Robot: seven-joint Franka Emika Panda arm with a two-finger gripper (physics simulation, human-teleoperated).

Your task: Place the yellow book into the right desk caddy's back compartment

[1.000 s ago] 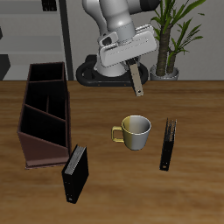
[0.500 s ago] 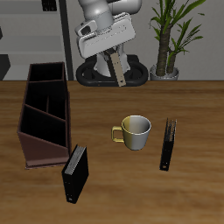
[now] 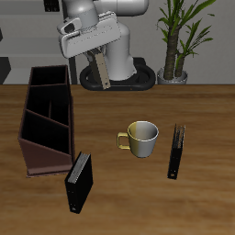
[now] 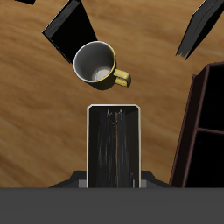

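Note:
My gripper (image 3: 95,57) is shut on the yellow book (image 3: 101,71), which hangs tilted in the air above the table's back edge. It has a tan face and a dark edge. In the wrist view the book (image 4: 114,144) shows edge-on, dark with a pale rim. The right desk caddy (image 3: 35,138) is a long maroon box with four sections, and it also shows in the wrist view (image 4: 206,131). Its back compartment (image 3: 51,81) is open and lies below the book, off to one side of it.
A cream mug (image 3: 142,138) stands mid-table, also in the wrist view (image 4: 96,63). A slim black book (image 3: 176,151) stands beside it. A thicker black book (image 3: 79,182) stands near the caddy's front end. A potted plant (image 3: 179,46) stands at the back.
The arm has swung sideways with the yellow book, from above the mug's far side toward the caddy's back end. The book stays gripped. Nothing on the table moved.

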